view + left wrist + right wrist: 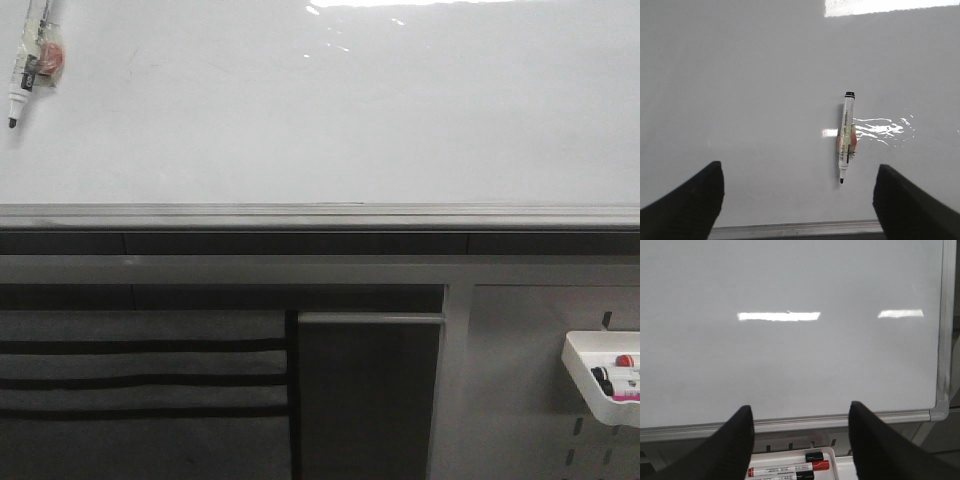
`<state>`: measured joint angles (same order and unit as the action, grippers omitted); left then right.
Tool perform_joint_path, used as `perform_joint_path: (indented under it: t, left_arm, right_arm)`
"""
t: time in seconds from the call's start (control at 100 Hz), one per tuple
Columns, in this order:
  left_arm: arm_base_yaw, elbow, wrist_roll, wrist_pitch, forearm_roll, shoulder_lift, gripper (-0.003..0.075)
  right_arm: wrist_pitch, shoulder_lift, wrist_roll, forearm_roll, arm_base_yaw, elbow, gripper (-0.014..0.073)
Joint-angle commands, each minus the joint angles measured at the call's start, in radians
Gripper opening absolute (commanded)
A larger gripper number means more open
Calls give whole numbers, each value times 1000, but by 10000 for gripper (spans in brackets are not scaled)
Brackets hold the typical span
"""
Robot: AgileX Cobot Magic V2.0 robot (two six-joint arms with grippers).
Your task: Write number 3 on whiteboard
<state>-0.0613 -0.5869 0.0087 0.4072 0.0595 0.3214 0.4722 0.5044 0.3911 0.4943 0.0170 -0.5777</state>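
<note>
The whiteboard (pixel 320 110) fills the upper front view, glossy white, with a grey lower rail. No number 3 shows on it. A white marker (pixel 28 60) with a black tip hangs on the board at the far upper left; it also shows in the left wrist view (pixel 846 137), tip down, uncapped. My left gripper (pixel 797 200) is open and empty, facing the board (pixel 765 100) with the marker between and beyond its fingers. My right gripper (pixel 800 440) is open and empty, above a white tray of markers (pixel 790 467), facing the board (pixel 790 350).
A white tray (pixel 585 375) with red and black markers hangs on the grey perforated panel (pixel 520 400) at the lower right. The board's grey rail (pixel 320 215) runs across the middle. The board's right frame edge (pixel 945 340) shows in the right wrist view.
</note>
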Motion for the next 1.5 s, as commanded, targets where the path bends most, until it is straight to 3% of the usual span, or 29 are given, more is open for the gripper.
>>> perform_joint_path:
  t: [0.0, 0.34, 0.6, 0.75, 0.93, 1.28, 1.49]
  left_arm:
    - [1, -36, -9, -73, -1, 17, 595]
    - [1, -36, -9, -77, -14, 17, 524]
    - [1, -29, -3, -71, -60, 99, 461]
    - [1, -70, 28, -67, -60, 255, 442]
    - [-4, -153, 73, -67, -60, 485, 442]
    - [-112, -319, 102, -96, -31, 878, 442]
    - [-138, -380, 102, -161, -7, 1017, 442]
  right_arm:
    - [-73, 12, -8, 43, 0, -35, 404]
    - [-91, 12, -8, 39, 0, -35, 404]
    - [-92, 32, -64, -200, 28, -47, 404]
    - [-26, 77, -210, -325, 120, -86, 427]
    - [-8, 131, -211, -339, 253, -113, 512]
    - [-14, 174, -217, -381, 513, -154, 509]
    - [-24, 174, -217, -381, 561, -156, 509]
